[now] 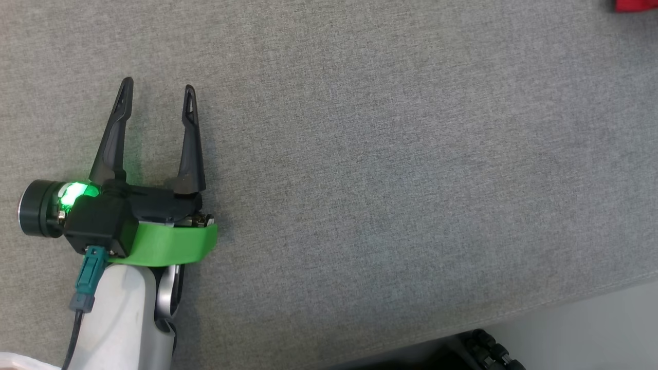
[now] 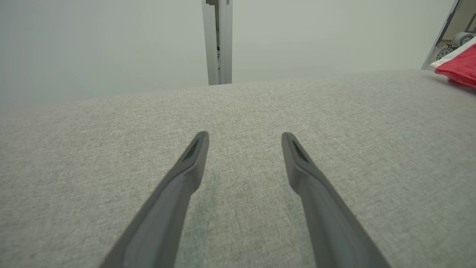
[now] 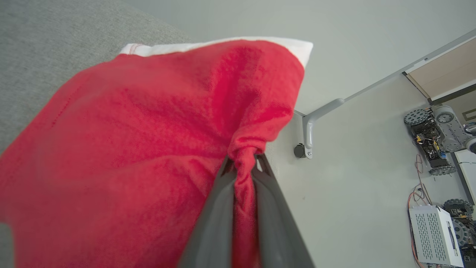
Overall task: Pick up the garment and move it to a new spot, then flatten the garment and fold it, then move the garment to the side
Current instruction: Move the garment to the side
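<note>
A grey woven cloth surface is stretching across the whole workspace, with pale floor showing past its edge. The red garment, white-trimmed along one border, is lying bunched at the far right of that surface, well apart from the left gripper. That gripper is hovering low over bare cloth, fingers spread wide and nothing between them. The right gripper is pinching a twisted fold of the red fabric tightly; whether the garment is clear of the surface I cannot tell. By my reading only the opening pick-up is under way. Moving it to a new spot, flattening, folding and setting aside are all waiting to be done.
</note>
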Tool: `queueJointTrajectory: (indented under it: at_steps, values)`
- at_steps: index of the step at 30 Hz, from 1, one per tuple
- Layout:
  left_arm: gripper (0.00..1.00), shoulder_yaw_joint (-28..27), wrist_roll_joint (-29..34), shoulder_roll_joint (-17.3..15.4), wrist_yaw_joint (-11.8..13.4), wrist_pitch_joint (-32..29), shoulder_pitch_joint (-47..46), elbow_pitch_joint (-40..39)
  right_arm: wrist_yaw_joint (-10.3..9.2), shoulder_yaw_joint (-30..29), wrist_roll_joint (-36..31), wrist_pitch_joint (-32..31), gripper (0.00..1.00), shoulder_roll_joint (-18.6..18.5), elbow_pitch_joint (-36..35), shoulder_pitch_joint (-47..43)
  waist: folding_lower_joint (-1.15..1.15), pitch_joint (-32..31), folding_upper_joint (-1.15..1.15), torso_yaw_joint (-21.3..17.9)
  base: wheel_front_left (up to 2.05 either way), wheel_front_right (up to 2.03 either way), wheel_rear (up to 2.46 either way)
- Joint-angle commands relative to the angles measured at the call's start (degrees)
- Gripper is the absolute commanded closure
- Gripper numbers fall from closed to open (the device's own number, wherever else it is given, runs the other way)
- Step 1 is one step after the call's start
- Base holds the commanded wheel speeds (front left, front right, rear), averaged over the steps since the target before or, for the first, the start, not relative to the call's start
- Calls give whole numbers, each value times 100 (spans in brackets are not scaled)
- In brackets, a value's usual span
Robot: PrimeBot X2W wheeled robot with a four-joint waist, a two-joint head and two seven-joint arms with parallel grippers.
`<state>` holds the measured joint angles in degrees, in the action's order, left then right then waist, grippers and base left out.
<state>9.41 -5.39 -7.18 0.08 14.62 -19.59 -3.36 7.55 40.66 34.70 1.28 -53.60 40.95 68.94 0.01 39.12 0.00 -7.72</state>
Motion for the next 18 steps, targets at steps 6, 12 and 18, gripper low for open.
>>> queueJointTrajectory:
  at_steps: [6, 12, 18]
  values:
    - [0, 87, -10, 2, 34, -18, 155, -9, -13, 210, 22, -163, 0, 68, 337, 446, -1, -85, 0, 116, 0, 0, 0]
    - [0, 164, -88, 49, 5, 12, 179, 106, -13, 271, -314, 140, 0, 48, 782, 704, -1, -216, 0, 303, 0, 0, 0]
    - [0, 155, -177, 102, 51, 50, 294, 248, -13, 319, -508, 601, 0, 279, 1054, 747, -1, -530, 0, 448, 0, 0, 0]
